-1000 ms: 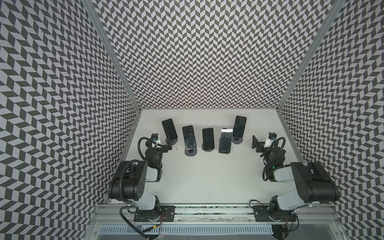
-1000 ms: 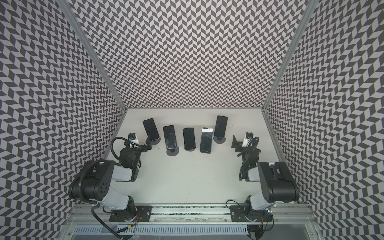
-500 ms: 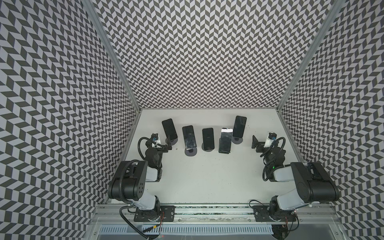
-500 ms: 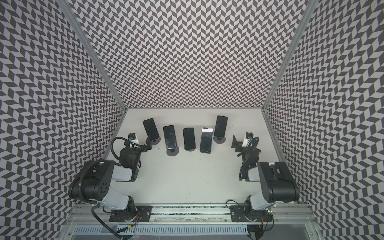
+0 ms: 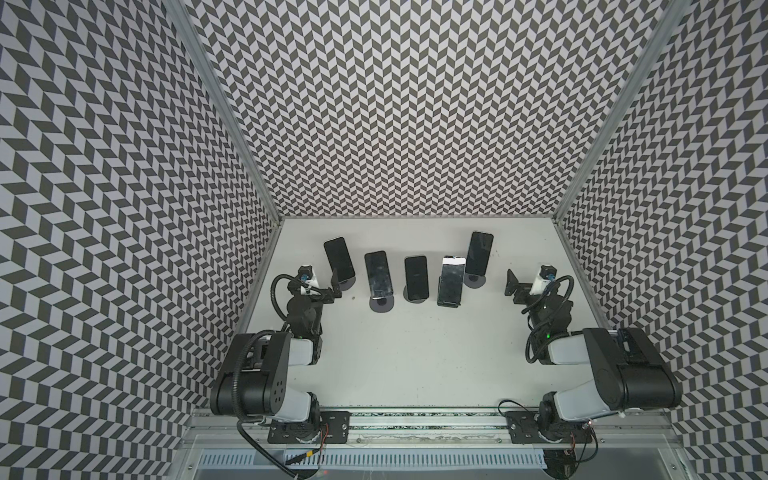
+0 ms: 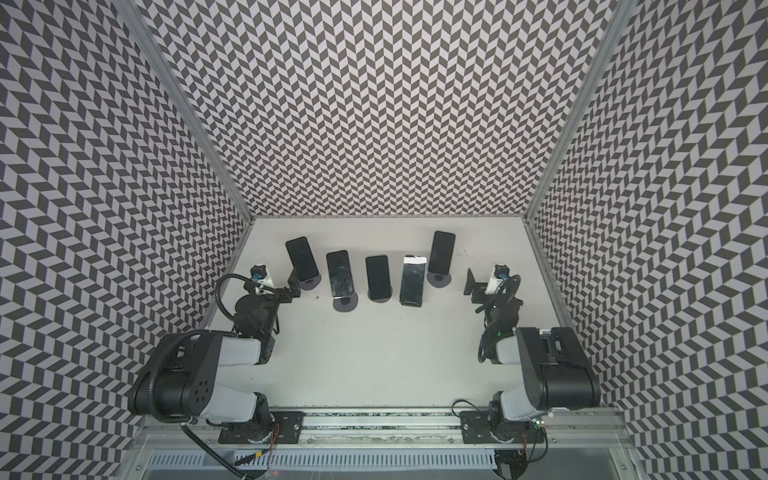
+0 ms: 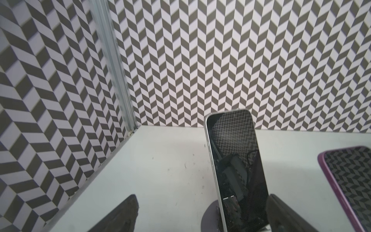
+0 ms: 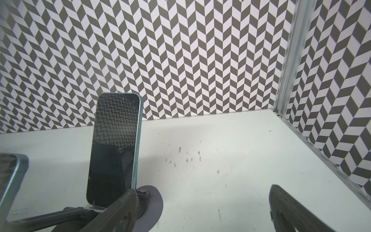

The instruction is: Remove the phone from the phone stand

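On its stand [image 5: 346,285] at the row's left end, the phone [image 5: 339,258] leans back with its screen toward the arms, edges free to grip. Just before it sits the left pincer [image 7: 202,198], spread wide and empty. The right pincer [image 8: 202,190], likewise spread, faces the far-end phone [image 5: 480,253] across the surface [image 5: 415,353].

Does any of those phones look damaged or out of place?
Nothing has toppled. The second phone from the left looks mottled, perhaps smudged; the fourth phone has a greyish sheen and a white top strip. Whether either is damaged is unclear.
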{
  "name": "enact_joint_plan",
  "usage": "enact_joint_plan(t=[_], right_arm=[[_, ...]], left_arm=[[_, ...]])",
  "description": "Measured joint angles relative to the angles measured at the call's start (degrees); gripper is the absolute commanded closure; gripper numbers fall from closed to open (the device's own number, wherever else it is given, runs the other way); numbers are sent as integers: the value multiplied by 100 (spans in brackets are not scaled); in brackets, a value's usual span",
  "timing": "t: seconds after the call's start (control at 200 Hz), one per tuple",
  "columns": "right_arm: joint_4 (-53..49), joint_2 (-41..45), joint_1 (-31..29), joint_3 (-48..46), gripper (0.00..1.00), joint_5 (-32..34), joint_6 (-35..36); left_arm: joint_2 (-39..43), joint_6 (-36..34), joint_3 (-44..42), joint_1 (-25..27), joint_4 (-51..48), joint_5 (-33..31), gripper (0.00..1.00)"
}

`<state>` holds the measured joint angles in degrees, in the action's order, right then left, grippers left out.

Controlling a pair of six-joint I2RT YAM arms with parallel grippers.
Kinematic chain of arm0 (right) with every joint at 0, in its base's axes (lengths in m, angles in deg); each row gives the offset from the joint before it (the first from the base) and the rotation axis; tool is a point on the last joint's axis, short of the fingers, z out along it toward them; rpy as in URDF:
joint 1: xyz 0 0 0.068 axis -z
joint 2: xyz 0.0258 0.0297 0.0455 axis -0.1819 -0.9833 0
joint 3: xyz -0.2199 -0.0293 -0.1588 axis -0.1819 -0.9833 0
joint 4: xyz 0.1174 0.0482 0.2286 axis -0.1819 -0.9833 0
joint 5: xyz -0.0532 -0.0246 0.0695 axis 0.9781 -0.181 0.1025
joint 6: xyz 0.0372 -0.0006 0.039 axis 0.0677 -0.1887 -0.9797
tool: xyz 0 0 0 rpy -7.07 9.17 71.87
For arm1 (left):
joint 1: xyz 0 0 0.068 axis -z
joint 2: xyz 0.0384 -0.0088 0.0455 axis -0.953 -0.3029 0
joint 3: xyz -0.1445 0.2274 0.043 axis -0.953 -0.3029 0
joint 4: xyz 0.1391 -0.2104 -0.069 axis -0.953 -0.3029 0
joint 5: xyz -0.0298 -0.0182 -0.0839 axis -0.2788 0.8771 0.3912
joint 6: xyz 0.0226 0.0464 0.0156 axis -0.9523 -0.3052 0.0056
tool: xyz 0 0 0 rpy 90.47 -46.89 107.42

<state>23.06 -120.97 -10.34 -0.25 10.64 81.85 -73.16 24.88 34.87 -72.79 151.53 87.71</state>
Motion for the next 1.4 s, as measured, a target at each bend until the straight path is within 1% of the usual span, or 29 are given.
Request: enact_joint_plan(t=[0.135,0.25,0.36,0.506,0.601,0.701,0.771,0.901,0.996,1.061,1.162,1.252,1.402], right_arm=[[-422,597,0,35,0,17,-26],[-1294,1091,0,299,0,-7,-101],[-2319,1405,0,837,1,-59,-210],[-3508,1576,0,1532,4,-184,-391],[-4240,1729,0,1869,6,-199,-533],[-4822,1996,-2,2068,11,-162,-671],[-5128,2210,-9,2164,11,-129,-776],[-5628,2507,-122,2393,16,52,-944],[-5971,2610,-289,2638,19,151,-1036],[-6203,2638,-433,2817,22,210,-1102],[-6612,2640,-704,3121,23,264,-1204],[-6968,2640,-1097,3429,22,380,-1220],[-7523,2594,-1856,4009,23,463,-1257]], left_arm=[[334,90,-103,-11,-114,-181,0],[767,192,-85,-11,-575,-299,2],[1233,363,140,-11,-1322,-431,2],[1832,555,787,-11,-2614,-531,2],[2256,575,1104,-11,-3270,-529,3],[2667,570,1346,-9,-3812,-507,3],[2887,553,1513,9,-4140,-466,4],[3104,557,1904,138,-4824,-391,6],[3130,555,2256,345,-5346,-382,7],[3130,549,2463,503,-5676,-380,7],[3130,525,2752,697,-6181,-297,8],[3130,501,2970,815,-6570,-155,11],[3130,511,3410,1167,-7270,-103,11]])
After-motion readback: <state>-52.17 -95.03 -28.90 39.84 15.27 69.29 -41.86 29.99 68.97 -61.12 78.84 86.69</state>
